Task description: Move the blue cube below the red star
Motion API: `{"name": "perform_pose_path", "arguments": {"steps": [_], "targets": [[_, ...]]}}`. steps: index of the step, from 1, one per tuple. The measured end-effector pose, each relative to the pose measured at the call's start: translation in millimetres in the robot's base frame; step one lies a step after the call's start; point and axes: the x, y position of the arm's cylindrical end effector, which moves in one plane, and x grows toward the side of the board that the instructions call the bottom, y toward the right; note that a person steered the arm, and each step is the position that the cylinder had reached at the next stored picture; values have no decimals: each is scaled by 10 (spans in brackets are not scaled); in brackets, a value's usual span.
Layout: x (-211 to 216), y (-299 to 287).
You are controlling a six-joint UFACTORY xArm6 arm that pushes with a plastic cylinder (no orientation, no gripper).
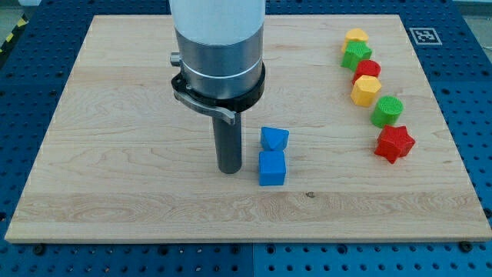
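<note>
Blue cube (271, 168) sits just right of my tip (229, 170).

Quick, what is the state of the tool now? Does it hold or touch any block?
My tip: a plain rod with no jaws, holding nothing; it stands just to the view's left of the blue cube, apparently not touching.

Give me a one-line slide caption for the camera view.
My tip rests just left of the blue cube, with the red star far off at the view's right on the wooden board.
</note>
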Motion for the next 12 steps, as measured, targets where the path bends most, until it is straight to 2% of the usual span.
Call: {"name": "perform_pose_path", "arguments": {"steps": [5,7,11,12], "targets": [[359,1234],[358,1686],[379,2025],[595,2024]]}}
